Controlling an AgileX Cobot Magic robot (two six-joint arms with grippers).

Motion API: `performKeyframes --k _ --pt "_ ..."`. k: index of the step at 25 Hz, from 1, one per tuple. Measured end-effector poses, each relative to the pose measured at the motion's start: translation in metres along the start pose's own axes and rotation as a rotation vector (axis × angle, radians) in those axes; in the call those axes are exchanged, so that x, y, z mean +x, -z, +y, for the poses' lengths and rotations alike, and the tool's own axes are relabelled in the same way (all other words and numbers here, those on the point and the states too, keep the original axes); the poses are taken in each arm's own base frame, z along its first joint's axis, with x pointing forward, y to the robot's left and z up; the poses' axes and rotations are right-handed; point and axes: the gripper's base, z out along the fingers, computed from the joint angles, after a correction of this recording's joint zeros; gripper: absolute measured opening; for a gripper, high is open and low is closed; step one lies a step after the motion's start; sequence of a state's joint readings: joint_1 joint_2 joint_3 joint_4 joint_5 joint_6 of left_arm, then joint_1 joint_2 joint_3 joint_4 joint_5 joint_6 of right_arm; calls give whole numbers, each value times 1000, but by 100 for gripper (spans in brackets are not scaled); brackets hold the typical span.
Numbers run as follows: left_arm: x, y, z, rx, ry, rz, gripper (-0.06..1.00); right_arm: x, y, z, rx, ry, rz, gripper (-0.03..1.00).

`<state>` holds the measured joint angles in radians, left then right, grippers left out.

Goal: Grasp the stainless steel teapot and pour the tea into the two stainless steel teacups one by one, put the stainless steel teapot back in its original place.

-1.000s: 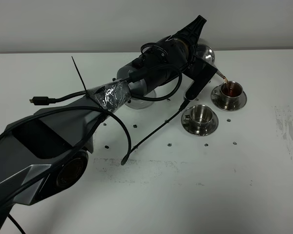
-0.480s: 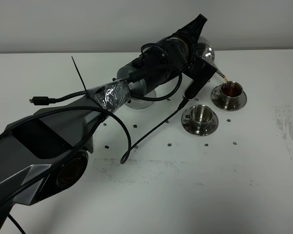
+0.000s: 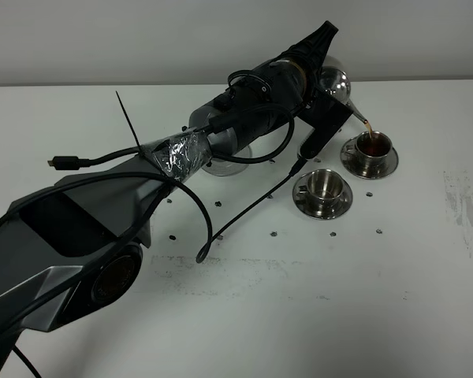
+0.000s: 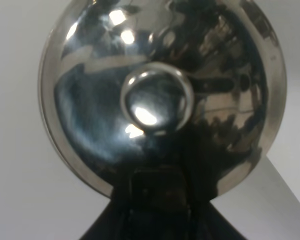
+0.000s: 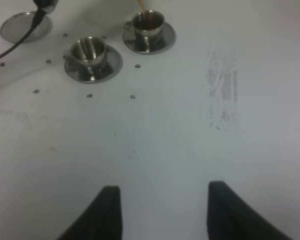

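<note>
My left gripper (image 3: 323, 85) is shut on the stainless steel teapot (image 3: 337, 82), which it holds tilted above the table's far side. A thin brown stream runs from the spout into the far teacup (image 3: 372, 146), which holds dark tea. The near teacup (image 3: 323, 183) on its saucer looks empty. In the left wrist view the teapot's domed lid and knob (image 4: 157, 100) fill the picture above the dark gripper (image 4: 157, 202). The original place, a round steel base (image 3: 221, 165), lies half hidden under my left arm. The right wrist view shows both teacups (image 5: 148, 22) (image 5: 89, 50) and the base (image 5: 22, 26). My right gripper (image 5: 162, 192) stands open over bare table.
A black cable (image 3: 248, 211) loops from the left arm to the camera on its wrist. A loose plug (image 3: 65, 163) lies at the left. Grey scuff marks (image 3: 463, 211) mark the white table (image 3: 363, 283) at the right.
The teapot has risen slightly and shifted a little to the right while still pouring. The stream keeps running into the far teacup. The right gripper has not moved.
</note>
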<state>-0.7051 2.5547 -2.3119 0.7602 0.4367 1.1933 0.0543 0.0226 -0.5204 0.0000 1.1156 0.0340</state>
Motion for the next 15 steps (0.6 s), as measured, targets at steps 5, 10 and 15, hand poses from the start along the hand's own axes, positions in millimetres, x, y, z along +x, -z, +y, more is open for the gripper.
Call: performKeyframes --k 5,10,15 --pt "0 0 0 0 -1 0 21 0 0 0 0 0 0 41" --pt "0 0 0 1 -1 1 21 0 0 0 0 0 0 41" --pt "0 0 -3 28 23 -4 21 0 0 0 0 0 0 41"
